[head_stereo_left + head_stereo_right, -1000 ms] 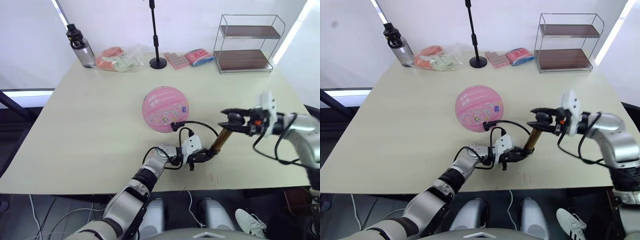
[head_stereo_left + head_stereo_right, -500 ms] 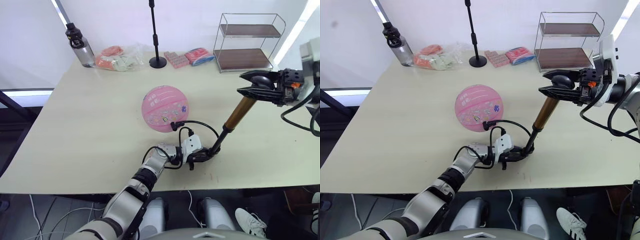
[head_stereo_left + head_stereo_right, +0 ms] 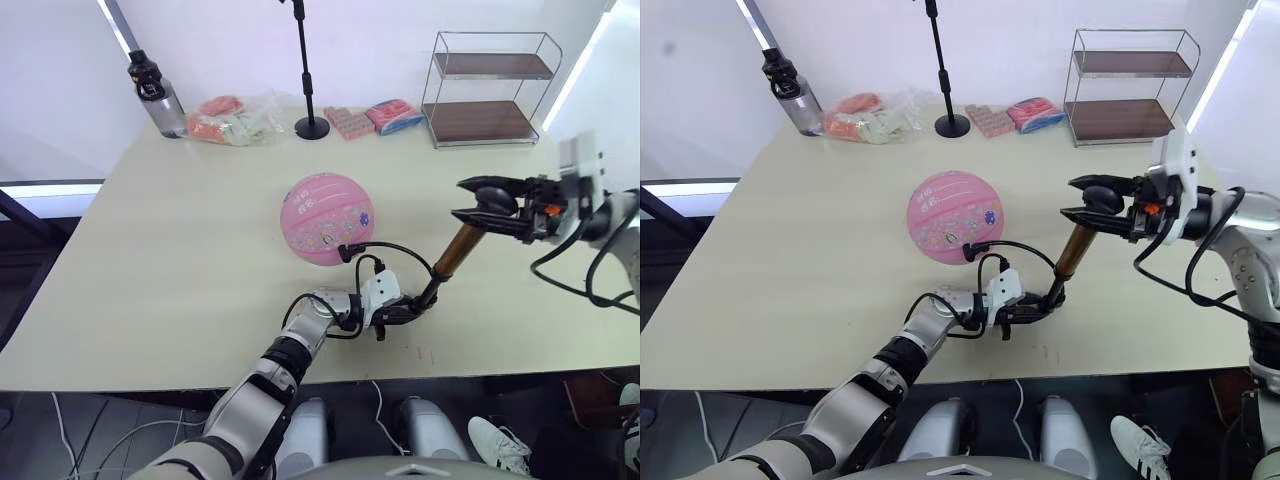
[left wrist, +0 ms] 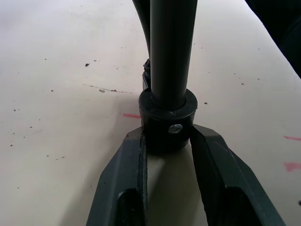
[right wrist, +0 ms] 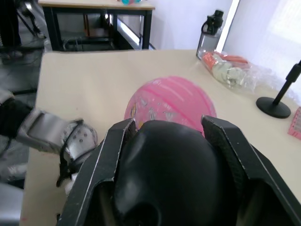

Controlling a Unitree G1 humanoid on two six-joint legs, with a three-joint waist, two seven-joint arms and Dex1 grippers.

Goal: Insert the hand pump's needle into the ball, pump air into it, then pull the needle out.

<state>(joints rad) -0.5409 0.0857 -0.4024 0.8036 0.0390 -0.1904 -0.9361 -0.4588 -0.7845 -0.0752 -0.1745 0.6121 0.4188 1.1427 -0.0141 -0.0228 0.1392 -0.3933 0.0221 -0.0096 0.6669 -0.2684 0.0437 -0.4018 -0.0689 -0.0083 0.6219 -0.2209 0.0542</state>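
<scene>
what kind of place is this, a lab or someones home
Probably a lab or test room, not a home: a plain beige table against bare white walls, a black stand on a round base, and a two-tier wire shelf holding nothing.

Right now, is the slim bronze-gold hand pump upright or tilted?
Tilted: the hand pump leans from its base in the left gripper up toward the right gripper.

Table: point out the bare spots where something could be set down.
Bare: the wide left side of the table between bottle and front edge; also right, before the shelf. Crowded: the back edge, and around ball and pump.
</scene>
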